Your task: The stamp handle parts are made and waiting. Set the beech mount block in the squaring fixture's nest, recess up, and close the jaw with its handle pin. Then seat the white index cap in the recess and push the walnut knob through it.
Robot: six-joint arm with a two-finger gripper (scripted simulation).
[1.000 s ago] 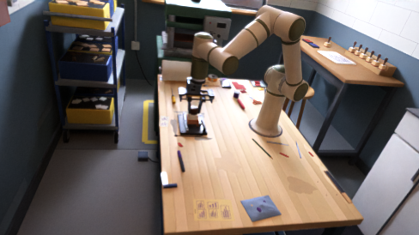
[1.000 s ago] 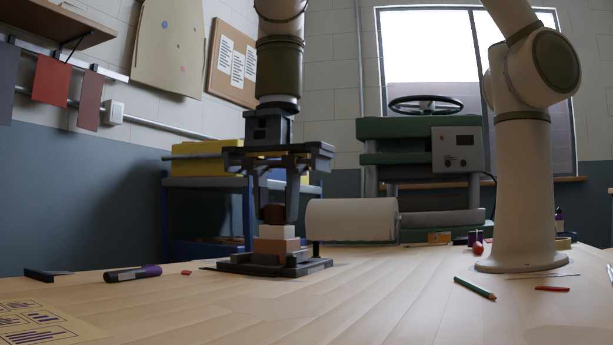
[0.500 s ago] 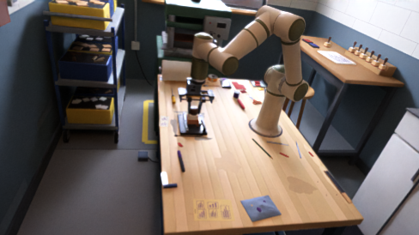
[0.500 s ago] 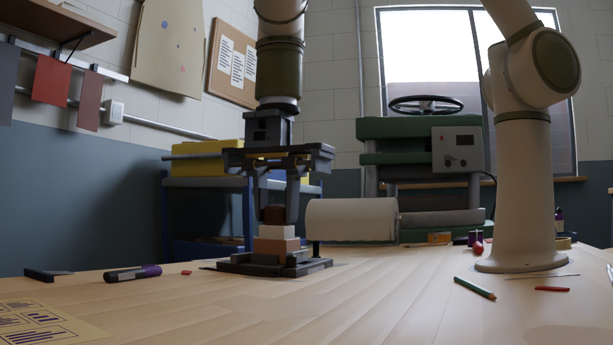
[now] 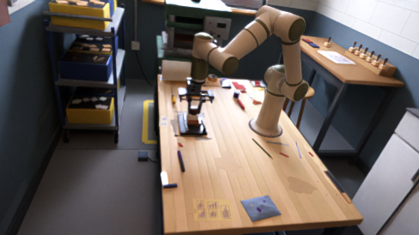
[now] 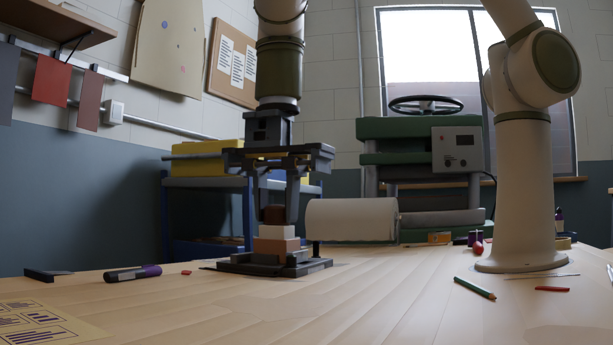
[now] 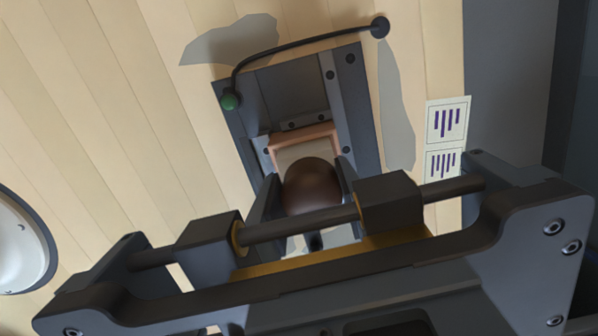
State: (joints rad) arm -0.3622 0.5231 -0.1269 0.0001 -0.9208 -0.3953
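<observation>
On the left side of the workbench the dark squaring fixture lies flat. The beech mount block sits in its nest. The white index cap sits on top of the block. The walnut knob stands on the cap and is held between the fingers of my gripper, which points straight down over the stack. The wrist camera shows the knob's rounded top between the fingers, with the cap and block below. The knob's lower part is hidden.
A green press machine stands behind the bench's far end, with a roll of paper in front of it. My arm's base stands to the right. A purple marker, a green pencil and small red pieces lie on the bench.
</observation>
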